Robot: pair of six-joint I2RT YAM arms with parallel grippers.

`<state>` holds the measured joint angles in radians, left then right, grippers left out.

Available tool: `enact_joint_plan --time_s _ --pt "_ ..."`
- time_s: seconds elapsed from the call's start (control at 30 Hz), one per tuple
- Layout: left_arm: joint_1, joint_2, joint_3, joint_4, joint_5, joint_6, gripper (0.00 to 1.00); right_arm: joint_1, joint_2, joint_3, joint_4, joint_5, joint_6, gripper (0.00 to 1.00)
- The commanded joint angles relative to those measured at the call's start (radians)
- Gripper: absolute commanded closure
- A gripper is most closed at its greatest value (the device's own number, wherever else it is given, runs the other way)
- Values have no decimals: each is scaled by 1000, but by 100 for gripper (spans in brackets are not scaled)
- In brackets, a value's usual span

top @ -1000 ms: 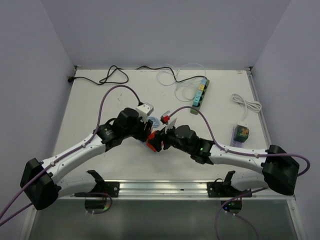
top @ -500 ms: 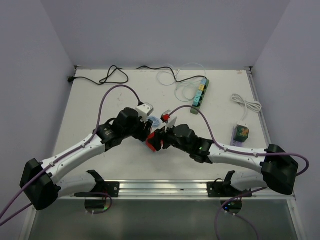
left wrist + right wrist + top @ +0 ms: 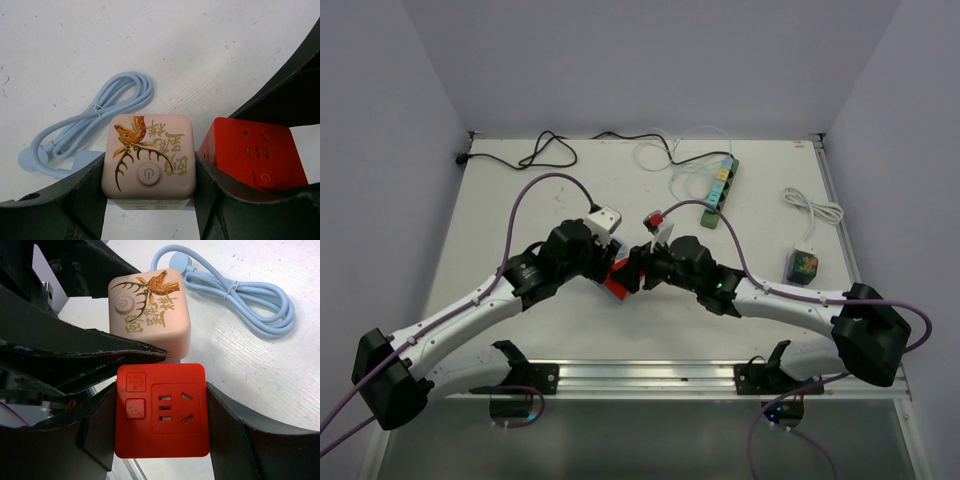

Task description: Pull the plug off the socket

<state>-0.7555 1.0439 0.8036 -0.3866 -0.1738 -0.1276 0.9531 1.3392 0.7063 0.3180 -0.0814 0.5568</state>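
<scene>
Both grippers are loaded. Left gripper (image 3: 149,170) has its jaws closed on the sides of the pink cube socket (image 3: 165,135), a rounded plastic block with a brown-gold deer print and a power button on its top face. It sits square between the fingers, centre-bottom of the left wrist view.

Right gripper (image 3: 161,410) is clamped the same way on the red cube socket (image 3: 172,442), glossy plastic, outlet face and two buttons facing the camera, lower centre of the right wrist view. The two cubes are held just beside each other above the middle of the white table (image 3: 520,200); whether they touch can't be told.

Just beyond them lies the light blue coiled cable (image 3: 82,125), tie-wrapped and flat on the table. Its light blue round plug (image 3: 176,261) lies at the upper middle of the right wrist view, outside both sets of jaws and not seated in any outlet that shows.

Judgement: the pull doesn't look done yet. The red outlet face is empty and the plug is loose. Hidden cube faces can't be checked. What's left is probably pulling the cubes apart.

Far side, upper right of the top view: green power strip (image 3: 720,188), untouched. Black loose cord (image 3: 545,150) at upper left.
</scene>
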Motion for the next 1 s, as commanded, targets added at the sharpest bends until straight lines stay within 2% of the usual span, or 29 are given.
enact_joint_plan --time_s 0.0,0.3,0.5,0.77,0.97 --pt "4 -16 83 252 -142 13 100 42 29 -15 -255 52 -82 100" --pt "-2 59 121 198 -145 28 100 115 -18 -5 -292 78 -192 100" --pt "-7 47 120 204 -171 23 100 111 -37 -22 -293 161 -109 100" --pt "-8 10 97 229 -197 22 100 64 -34 -57 -214 100 -29 100" --pt "-8 33 105 206 -270 0 100 36 -31 -39 -341 322 15 100"
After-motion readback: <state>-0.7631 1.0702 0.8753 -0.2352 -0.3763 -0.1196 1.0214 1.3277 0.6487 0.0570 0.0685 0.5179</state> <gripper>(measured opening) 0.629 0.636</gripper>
